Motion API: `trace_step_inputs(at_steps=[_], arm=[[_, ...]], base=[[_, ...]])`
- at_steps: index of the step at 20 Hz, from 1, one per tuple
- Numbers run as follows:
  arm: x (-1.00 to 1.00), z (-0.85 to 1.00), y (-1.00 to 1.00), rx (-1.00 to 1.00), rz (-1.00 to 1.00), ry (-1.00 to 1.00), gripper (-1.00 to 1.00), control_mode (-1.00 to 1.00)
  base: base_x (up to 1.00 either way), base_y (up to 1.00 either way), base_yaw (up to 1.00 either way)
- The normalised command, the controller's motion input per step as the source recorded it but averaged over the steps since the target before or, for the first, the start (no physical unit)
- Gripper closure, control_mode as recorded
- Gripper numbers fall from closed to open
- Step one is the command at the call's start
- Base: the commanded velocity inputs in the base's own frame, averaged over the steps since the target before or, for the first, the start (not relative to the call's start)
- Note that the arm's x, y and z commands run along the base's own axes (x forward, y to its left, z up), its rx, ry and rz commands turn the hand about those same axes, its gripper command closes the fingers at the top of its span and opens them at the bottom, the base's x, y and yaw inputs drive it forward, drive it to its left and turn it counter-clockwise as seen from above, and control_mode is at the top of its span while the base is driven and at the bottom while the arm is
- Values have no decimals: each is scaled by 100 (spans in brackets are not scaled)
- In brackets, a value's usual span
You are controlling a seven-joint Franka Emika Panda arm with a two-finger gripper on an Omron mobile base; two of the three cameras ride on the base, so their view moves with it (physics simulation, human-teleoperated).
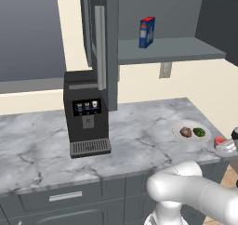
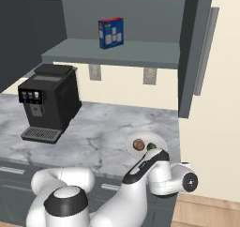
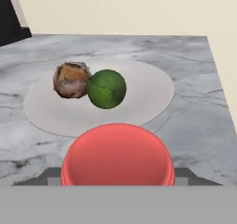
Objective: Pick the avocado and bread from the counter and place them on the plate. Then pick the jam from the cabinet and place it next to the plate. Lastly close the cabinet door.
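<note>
jam: squat whitish jar with red top (image 3: pixel 118 154) clasped in two-finger gripper (image 3: pixel 118 179) | just beside round pale beige plate (image 3: pixel 152 102), nearer side, counter edge | next: lower straight down

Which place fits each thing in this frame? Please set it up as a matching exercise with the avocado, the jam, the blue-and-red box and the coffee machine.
Things:
1. avocado
2. jam
3. blue-and-red box
4. coffee machine

Places:
A. on the open cabinet's shelf
B. on the plate, beside the bread
C. on the counter, under the open door
D. in the hand, near the plate

Pairs: 1-B, 2-D, 3-A, 4-C
</note>
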Motion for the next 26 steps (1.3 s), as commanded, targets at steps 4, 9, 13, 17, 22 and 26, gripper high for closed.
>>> trace_step_inputs(at_steps=[4,9,13,17,22,26], arm=[[28,-16,0,0,0,-1,100,-100],[25,-18,6,-2,0,0,100,-100],[1,-35,11,-9,-1,0,100,-100],[0,-32,2,-8,-3,-1,-100,-100],[-30,-8,-7,-2,-5,-7,-100,-100],[-30,7,0,-6,-4,0,-100,-100]], base=[[0,0,0],[0,0,0],[0,0,0],[0,0,0],[0,0,0],[0,0,0]])
